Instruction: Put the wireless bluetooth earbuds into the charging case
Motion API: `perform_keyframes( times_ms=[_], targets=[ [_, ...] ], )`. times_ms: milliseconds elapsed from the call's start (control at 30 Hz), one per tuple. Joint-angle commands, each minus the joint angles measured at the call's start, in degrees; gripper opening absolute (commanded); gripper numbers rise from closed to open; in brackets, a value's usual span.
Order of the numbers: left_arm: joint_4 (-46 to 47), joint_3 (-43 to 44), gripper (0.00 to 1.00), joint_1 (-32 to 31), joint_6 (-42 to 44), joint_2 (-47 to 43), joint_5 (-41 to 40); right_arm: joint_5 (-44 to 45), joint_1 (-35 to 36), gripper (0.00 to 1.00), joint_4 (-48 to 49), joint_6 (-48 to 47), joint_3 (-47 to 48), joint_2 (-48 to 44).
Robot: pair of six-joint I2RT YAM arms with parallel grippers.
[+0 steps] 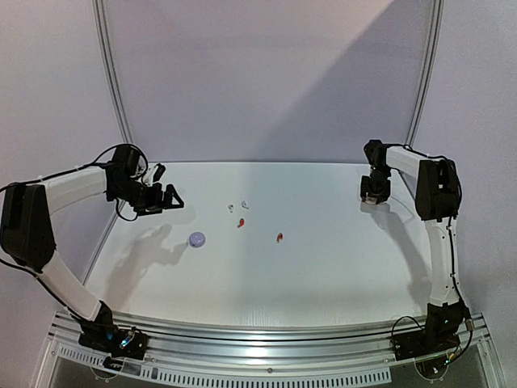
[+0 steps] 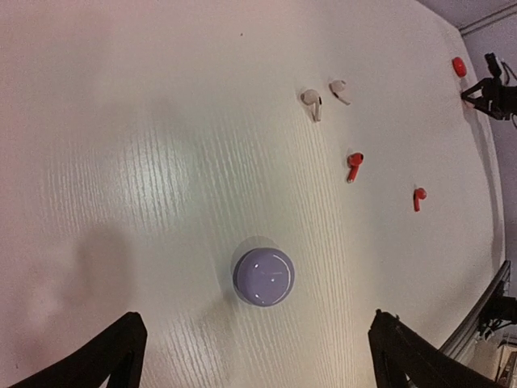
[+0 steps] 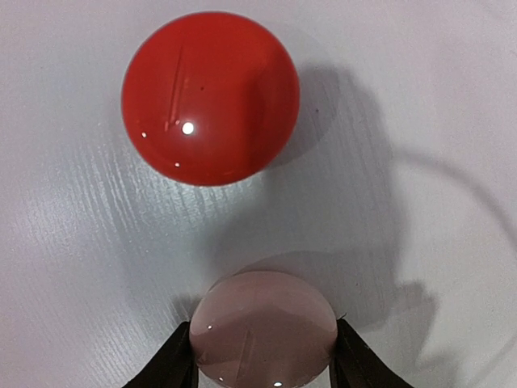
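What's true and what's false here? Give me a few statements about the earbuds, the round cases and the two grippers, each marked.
1. The red earbuds lie loose on the table. True.
2. The left gripper holds the lilac case. False: it hangs open above the case, which lies free.
3. The right gripper has a finger on each side of the pale case. True.
4. The white earbuds sit inside a case. False: they lie on the table.
5. The red case stands open. False: it looks shut.
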Motion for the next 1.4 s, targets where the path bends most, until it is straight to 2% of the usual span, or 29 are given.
perform_keyframes(
  times_ms=[0,133,233,333,400,500,633,800,900,1067,1200,1367],
  targets=[
    [-1.3,2.9,0.98,0.3,2.6,-0.5,2.7,1.2,-0.2,0.35,0.8,-0.6,-1.4,-4.2],
    [-2.5,3.7,0.97,0.3,7.4,-2.7,5.1,-0.5,-0.2,0.32,4.2,0.5,-5.1,-10.9],
    [-2.1,2.5,0.96,0.2,14.7,-6.6,6.7,-1.1,0.1,0.31,6.9,2.4,-8.7,-18.0],
    [2.1,-0.4,0.96,-0.4,21.8,-13.4,8.4,-1.7,1.2,0.30,10.0,4.3,-12.8,-25.9],
    [8.0,-3.4,0.96,-1.6,24.1,-18.5,10.2,-2.0,2.8,0.30,12.4,6.0,-15.4,-30.7],
    [21.6,-9.3,0.95,-7.0,22.9,-25.8,10.6,-2.8,7.0,0.28,16.1,8.7,-19.0,-38.5],
    [39.7,-14.2,0.92,-17.9,22.7,-30.1,6.0,-2.8,15.0,0.27,23.7,15.0,-22.8,-47.8],
    [48.8,-11.8,0.90,-27.4,21.6,-27.4,0.0,-4.4,27.3,0.27,39.3,22.6,-29.0,-56.8],
    [55.8,-10.1,0.90,-32.2,23.0,-24.4,-3.4,-4.2,34.4,0.27,44.9,25.3,-29.2,-57.6],
    [69.7,-9.2,0.90,-35.9,22.6,-19.9,-2.6,-5.9,42.3,0.27,52.5,28.9,-27.4,-54.4],
    [74.2,-6.5,0.86,-37.5,22.4,-16.4,-4.3,-6.3,46.6,0.26,58.1,30.7,-26.6,-51.1],
    [76.7,-3.6,0.75,-37.6,25.1,-12.9,-7.9,-6.2,49.5,0.25,62.2,31.8,-25.2,-47.4]
  ],
)
